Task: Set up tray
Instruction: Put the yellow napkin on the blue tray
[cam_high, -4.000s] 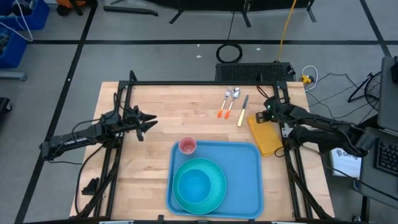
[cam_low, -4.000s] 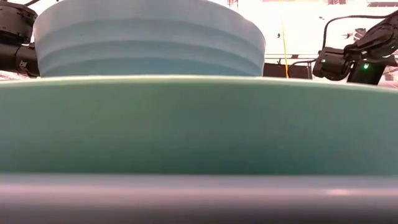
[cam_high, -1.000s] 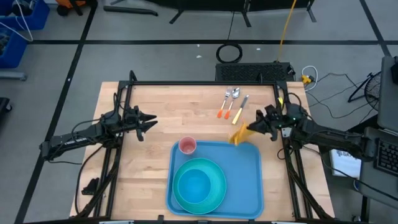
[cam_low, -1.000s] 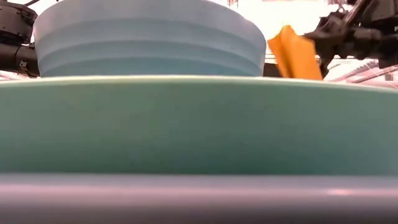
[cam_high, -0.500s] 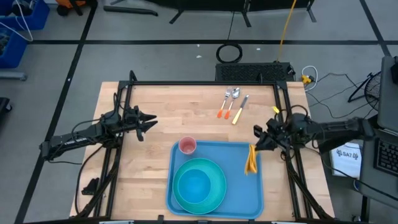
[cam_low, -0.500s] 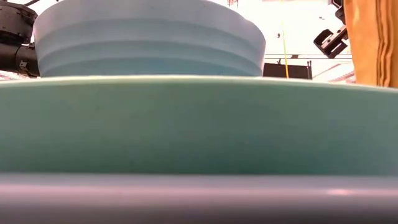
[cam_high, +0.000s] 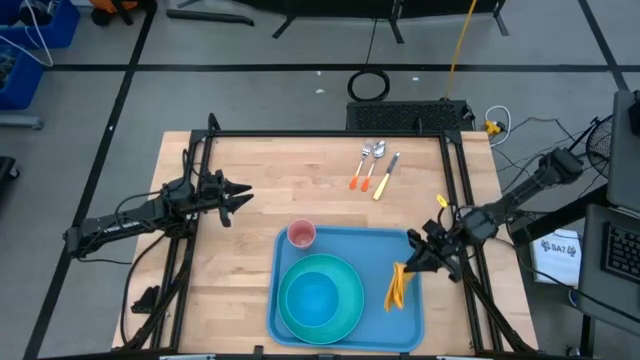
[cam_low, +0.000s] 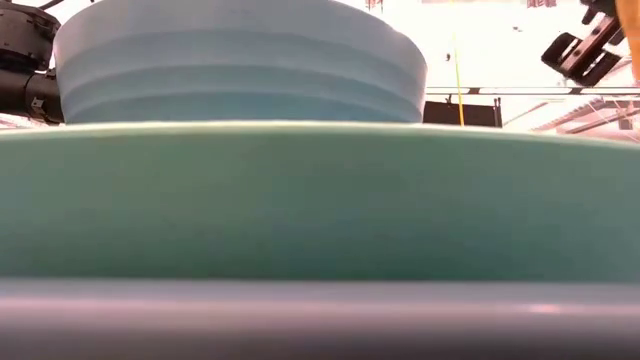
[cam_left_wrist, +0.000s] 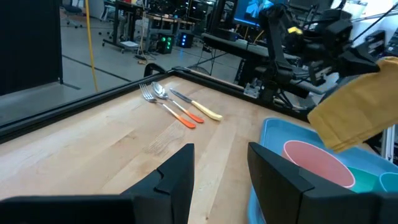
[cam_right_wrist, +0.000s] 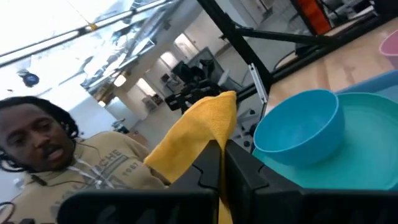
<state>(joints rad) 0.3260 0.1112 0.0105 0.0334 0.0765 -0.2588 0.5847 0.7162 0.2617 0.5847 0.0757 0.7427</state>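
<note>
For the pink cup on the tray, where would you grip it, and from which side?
Grip the pink cup at its rim, coming straight down from above. It stands upright with its mouth open upward at the tray's far left corner, and the plate crowds its near side, so a side approach looks tighter.

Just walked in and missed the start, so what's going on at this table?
The robot is setting up a light-blue tray. The right gripper is shut on a yellow cloth, which hangs over the tray's right side. The tray already holds a teal plate with a blue bowl in it, and a pink cup. A fork, spoon and knife lie on the table beyond the tray. The left gripper waits, open, over the table's left side.
</note>
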